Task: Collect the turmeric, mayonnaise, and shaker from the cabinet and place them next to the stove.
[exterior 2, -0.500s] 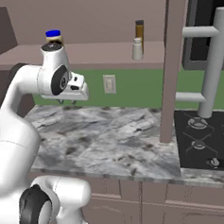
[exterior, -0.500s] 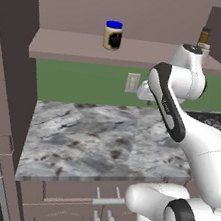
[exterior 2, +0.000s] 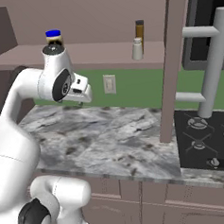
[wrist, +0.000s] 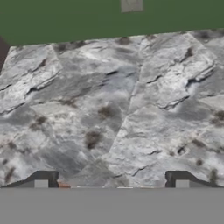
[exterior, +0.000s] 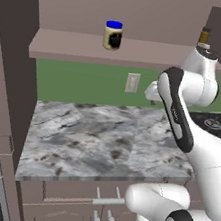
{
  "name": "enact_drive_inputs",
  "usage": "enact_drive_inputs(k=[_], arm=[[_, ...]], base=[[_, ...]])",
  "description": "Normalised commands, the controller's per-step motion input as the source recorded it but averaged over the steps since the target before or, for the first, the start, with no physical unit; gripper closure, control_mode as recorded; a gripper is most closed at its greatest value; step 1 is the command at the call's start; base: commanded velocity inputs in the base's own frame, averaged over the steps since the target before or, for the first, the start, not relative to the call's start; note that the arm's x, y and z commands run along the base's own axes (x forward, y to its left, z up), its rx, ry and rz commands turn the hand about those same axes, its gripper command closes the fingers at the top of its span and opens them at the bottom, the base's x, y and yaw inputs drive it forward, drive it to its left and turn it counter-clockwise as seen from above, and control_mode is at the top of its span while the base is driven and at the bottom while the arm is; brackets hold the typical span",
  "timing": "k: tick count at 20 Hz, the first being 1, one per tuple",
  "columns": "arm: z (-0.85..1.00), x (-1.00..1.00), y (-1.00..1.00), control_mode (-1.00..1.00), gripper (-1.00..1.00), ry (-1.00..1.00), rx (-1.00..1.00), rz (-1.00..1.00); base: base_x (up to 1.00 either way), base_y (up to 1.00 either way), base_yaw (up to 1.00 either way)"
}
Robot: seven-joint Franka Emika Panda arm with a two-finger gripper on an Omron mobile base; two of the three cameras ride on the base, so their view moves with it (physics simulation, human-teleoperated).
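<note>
The turmeric (exterior 2: 140, 34) is standing on the cabinet (exterior 2: 105, 55) shelf, near its right end, with the shaker (exterior 2: 137, 49) just in front of it. The mayonnaise (exterior: 113, 35) is sitting farther left on the same shelf, well apart from them. The hand (wrist: 111, 180) is hanging released, fingers spread, holding nothing, above the marbled bench (exterior: 101, 146). The stove (exterior 2: 208, 140) is lying at the bench's right edge.

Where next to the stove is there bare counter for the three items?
The marble counter is bare from the wall outlet to the stove. Crowded spot: the cabinet shelf end, where shaker and turmeric stand close.
</note>
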Motion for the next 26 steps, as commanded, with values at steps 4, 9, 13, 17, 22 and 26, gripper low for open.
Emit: enact_drive_inputs(k=[4, 9, 13, 17, 22, 26], arm=[[0.55, -0.21, -0.43, -1.00, -1.00, -0.24, 0.03, -0.21], [0.70, -0.05, -0.30, -1.00, -1.00, -0.21, 0.00, -0.26], [0.48, 0.00, -0.30, -1.00, -1.00, -0.23, 0.00, -0.28], [0.01, -0.18, -0.41, -1.00, -1.00, -0.47, 0.00, -0.20], [0.28, -0.23, -0.40, -1.00, -1.00, -0.44, 0.00, -0.12], [0.61, -0.06, -0.33, -1.00, -1.00, -0.28, 0.00, -0.07]], base=[[0.00, 0.00, 0.00], [0.00, 0.00, 0.00], [0.00, 0.00, 0.00], [0.00, 0.00, 0.00], [0.00, 0.00, 0.00], [0.00, 0.00, 0.00]])
